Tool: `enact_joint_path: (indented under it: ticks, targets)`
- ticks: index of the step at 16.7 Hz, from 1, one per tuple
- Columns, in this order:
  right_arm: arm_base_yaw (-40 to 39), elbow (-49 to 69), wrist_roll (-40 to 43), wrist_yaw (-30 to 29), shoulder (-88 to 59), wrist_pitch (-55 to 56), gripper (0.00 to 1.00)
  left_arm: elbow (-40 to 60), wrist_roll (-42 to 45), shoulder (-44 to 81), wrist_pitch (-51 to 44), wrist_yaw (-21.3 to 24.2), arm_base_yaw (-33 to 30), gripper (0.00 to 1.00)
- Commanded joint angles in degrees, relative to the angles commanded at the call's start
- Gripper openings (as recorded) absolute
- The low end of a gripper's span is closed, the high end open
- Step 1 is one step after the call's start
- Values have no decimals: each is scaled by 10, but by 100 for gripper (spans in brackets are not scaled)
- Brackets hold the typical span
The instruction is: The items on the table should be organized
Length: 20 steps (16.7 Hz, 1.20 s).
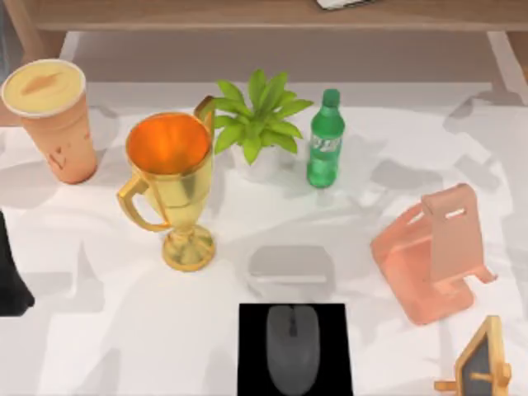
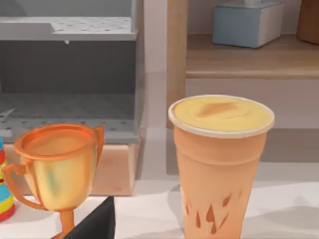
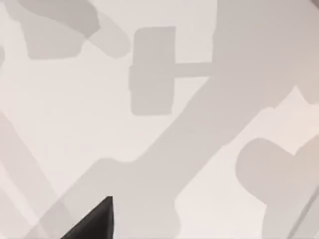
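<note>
Mouse (image 1: 292, 348) sits squarely on its black pad (image 1: 256, 363), in front of the gold trophy (image 1: 171, 181), so that part looks done. Peach cup (image 1: 51, 120) stands behind and left of the trophy, untouched. Left arm (image 1: 10, 276) waits at the trophy's left; whether either gripper's jaws are open, I cannot tell.

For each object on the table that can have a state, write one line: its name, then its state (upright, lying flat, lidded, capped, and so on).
peach cup: upright, cream lid on.
gold trophy: upright, bowl open.
green bottle: upright, cap on.
potted plant: upright.
computer mouse: lying flat on the black mat.
pink phone stand: standing, nothing on it.
</note>
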<state>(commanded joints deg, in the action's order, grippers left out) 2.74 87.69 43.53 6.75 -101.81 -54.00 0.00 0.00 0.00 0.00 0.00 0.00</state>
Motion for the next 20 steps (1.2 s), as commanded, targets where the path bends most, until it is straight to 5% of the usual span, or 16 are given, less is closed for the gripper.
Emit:
enact_joint_path:
  ticks: [9, 20]
  targets:
    - [293, -109, -353, -52, -46, -29, 100, 0, 0, 0, 0, 0, 0, 100]
    - [324, -135, -388, -61, -64, -9, 100, 0, 0, 0, 0, 0, 0, 100]
